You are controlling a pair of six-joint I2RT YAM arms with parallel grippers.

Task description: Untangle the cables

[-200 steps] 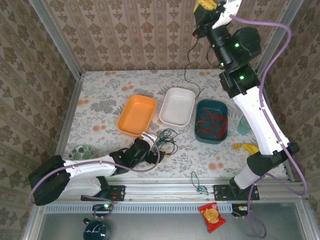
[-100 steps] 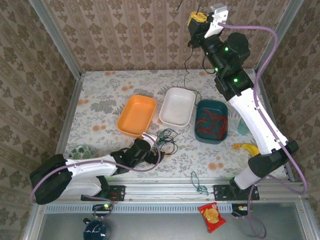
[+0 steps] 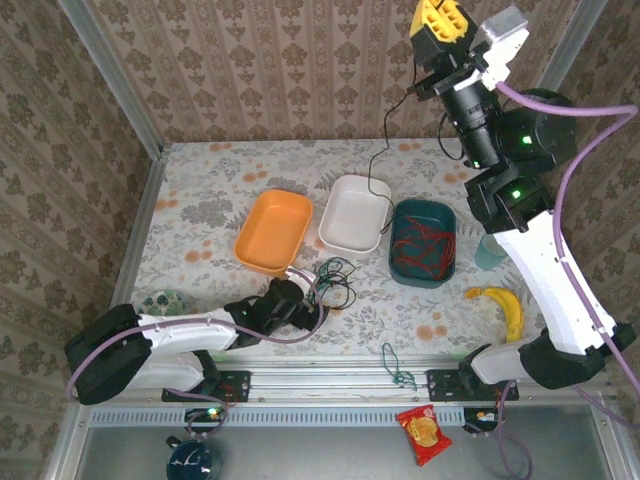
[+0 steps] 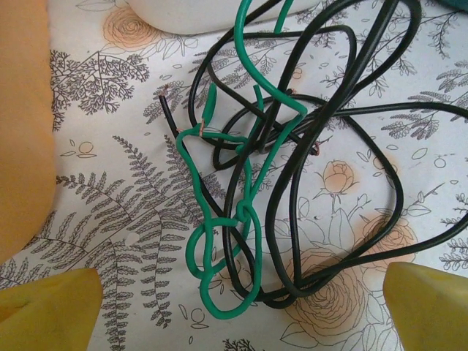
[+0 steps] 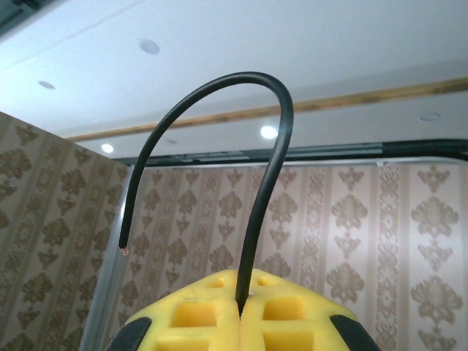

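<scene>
- Top external, right arm: I log the right tool (image 3: 438, 25) high above the far end of the surface (image 3: 210, 190), pinching a black cable (image 3: 386, 140). The cable hangs steeply from it, down and to the near-left, to the white tray (image 3: 352, 215). I cannot tell whether it joins the tangle.
- Top external, left arm: the left tool (image 3: 310, 300) lies low, nose at the tangle of cables (image 3: 335, 280) just in front of the trays. This arm is by far the nearer to it. Red cables (image 3: 420, 245) sit in the teal tray (image 3: 424, 284); a lone green cable (image 3: 400, 370) lies at the near edge.
- Left wrist: the left tool (image 4: 240, 303) is spread wide. The tangle (image 4: 292, 168) lies flat, between and just ahead of its pads, and the knotted green strand (image 4: 219, 292) runs roughly along my approach line.
- Right wrist: the right tool (image 5: 241, 311) is pressed together on the black cable (image 5: 263, 175), whose free end arches over to the left.
</scene>
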